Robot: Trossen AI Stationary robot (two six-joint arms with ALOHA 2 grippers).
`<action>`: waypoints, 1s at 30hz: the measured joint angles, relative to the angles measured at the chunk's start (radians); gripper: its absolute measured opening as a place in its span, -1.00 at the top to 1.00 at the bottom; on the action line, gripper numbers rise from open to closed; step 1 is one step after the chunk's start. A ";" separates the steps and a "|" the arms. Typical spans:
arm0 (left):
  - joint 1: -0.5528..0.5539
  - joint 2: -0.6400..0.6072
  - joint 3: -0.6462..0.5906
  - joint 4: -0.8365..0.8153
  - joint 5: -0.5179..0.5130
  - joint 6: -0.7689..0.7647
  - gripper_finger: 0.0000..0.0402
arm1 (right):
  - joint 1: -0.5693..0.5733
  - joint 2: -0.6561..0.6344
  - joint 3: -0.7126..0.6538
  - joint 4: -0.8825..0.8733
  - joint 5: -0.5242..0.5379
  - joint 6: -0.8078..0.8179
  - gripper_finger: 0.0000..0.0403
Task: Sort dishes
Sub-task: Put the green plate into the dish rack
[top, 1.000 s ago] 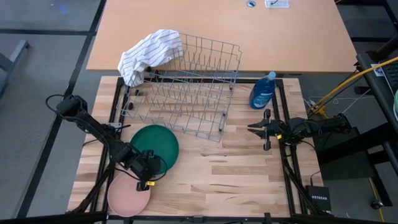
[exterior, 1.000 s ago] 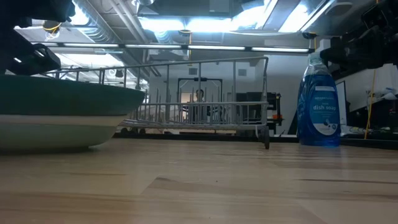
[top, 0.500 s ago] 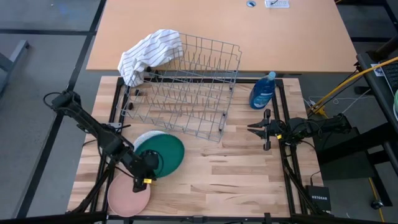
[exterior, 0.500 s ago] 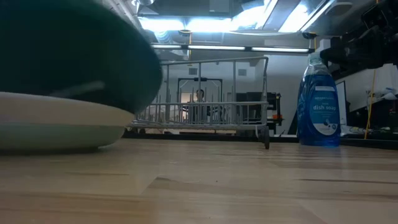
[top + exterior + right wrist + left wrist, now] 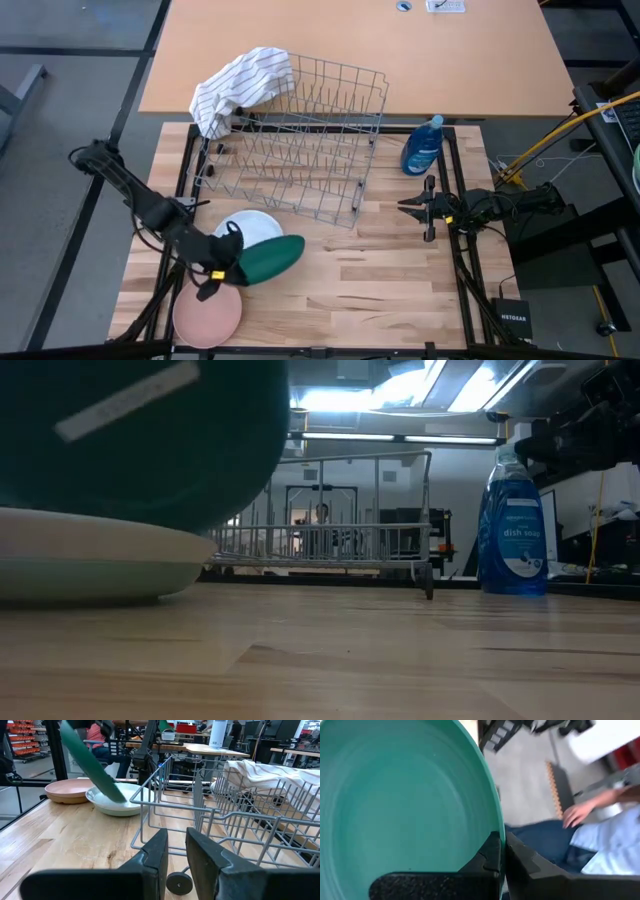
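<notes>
The dark green plate point(image 5: 270, 257) hangs steeply tilted at the table's near left, with my left gripper point(image 5: 232, 263) shut on its rim. It fills the low view's upper left point(image 5: 130, 440). Under and behind it the white plate point(image 5: 243, 226) lies flat on the table. The pink plate point(image 5: 207, 312) lies at the near left corner. My right gripper point(image 5: 403, 207) waits at the table's right, level and pointing at the wire rack point(image 5: 295, 150), with a narrow gap between its fingers point(image 5: 155, 855). My left gripper pinches the green plate's rim point(image 5: 496, 837), one finger on the hollow upper face and one on the underside. The fingers come from the table's left, slanting down. The held rim is high; the opposite edge point(image 5: 117, 795) hangs low over the white plate; whether they touch I cannot tell.
A striped white cloth point(image 5: 240, 85) drapes over the rack's far left corner. A blue soap bottle point(image 5: 423, 147) stands at the rack's right. Bare wood lies in the table's near middle and right point(image 5: 380, 290). A person's hand point(image 5: 577, 812) shows beyond the table in the left wrist view.
My left gripper has risen with the green plate. The plate lay flat on the white plate and now stands steeply tilted, its held rim up. The white plate beneath has come into view and stayed in place.
</notes>
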 joint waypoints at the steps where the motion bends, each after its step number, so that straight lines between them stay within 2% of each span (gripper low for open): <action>1: 0.001 -0.006 0.000 0.021 -0.007 0.002 1.00 | 0.000 0.000 0.000 0.000 0.000 0.000 0.64; 13: 0.080 -0.026 0.002 0.290 -0.020 0.083 1.00 | 0.000 0.000 0.000 0.000 0.000 0.000 0.64; 20: 0.158 -0.027 0.002 0.535 -0.020 0.105 1.00 | 0.000 0.000 0.000 -0.001 0.000 0.000 0.64; 25: 0.251 -0.027 0.002 0.693 -0.020 0.185 1.00 | 0.000 0.000 0.000 0.000 0.000 0.000 0.64; 30: 0.393 -0.026 0.002 0.798 -0.020 0.252 1.00 | 0.000 0.000 0.000 -0.001 0.000 0.000 0.64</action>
